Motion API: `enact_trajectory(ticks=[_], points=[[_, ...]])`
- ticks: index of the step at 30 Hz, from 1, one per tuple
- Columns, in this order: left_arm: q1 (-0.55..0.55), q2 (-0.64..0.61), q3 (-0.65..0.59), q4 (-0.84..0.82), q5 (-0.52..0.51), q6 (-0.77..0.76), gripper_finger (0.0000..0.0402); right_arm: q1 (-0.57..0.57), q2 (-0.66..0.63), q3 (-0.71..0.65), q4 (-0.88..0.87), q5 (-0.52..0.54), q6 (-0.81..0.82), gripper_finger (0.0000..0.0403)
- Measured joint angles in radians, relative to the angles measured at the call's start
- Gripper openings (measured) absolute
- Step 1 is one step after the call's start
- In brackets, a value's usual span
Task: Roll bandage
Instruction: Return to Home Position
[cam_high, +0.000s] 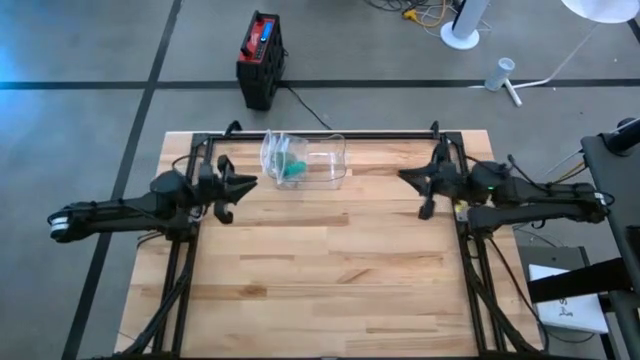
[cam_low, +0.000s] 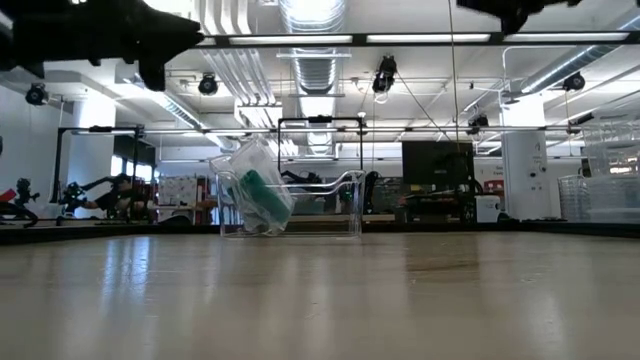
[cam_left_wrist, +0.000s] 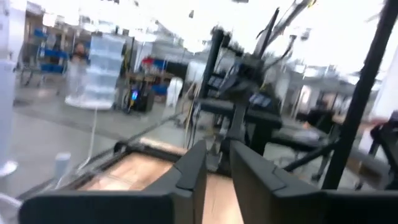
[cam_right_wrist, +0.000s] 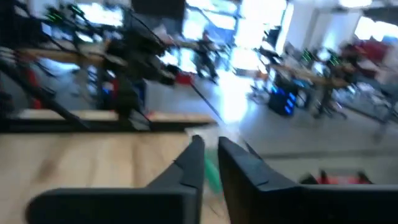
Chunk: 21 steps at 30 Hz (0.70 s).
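Brightly lit from ceiling strip lights (cam_low: 420, 38), top of low view; blown-out glare upper right of left wrist view; sheen on table (cam_low: 320, 290).

This is a robotics lab in an open, industrial hall. The wooden table (cam_high: 330, 270) carries a black metal frame (cam_high: 330, 135), with the left arm (cam_high: 120, 213) and the right arm (cam_high: 540, 207) mounted at its sides. Around the table is a grey concrete floor (cam_high: 80, 130) marked with dark tape lines. A red and black case (cam_high: 262, 58) with a cable sits just past the table's far edge. Beyond the table are bare ceiling ducts (cam_low: 315, 30), strip lights (cam_low: 420, 38), a dark monitor (cam_low: 438, 165) and stacked clear bins (cam_low: 605, 185).
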Motion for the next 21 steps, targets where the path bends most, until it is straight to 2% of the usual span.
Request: enact_trajectory(ticks=[3, 7, 14, 18, 21], points=[[0.000, -0.070, -0.059, 0.043, 0.000, -0.015, 0.0048, -0.084, 0.042, -0.022, 0.001, -0.019, 0.007, 0.0005], [-0.001, -0.159, -0.128, 0.025, 0.011, -0.079, 0.0028, -0.155, 0.019, -0.043, 0.009, -0.137, 0.038, 0.0005], [-0.013, -0.339, -0.250, 0.016, 0.029, -0.065, 0.0002, -0.160, -0.262, -0.202, 0.001, -0.190, 0.081, 0.0001], [-0.015, -0.418, -0.251, -0.068, 0.030, -0.047, 0.0005, -0.160, -0.446, -0.346, 0.004, -0.277, 0.188, 0.0001], [-0.038, -0.455, -0.251, -0.147, 0.030, -0.052, 0.0007, -0.160, -0.562, -0.464, -0.005, -0.298, 0.307, 0.0000]])
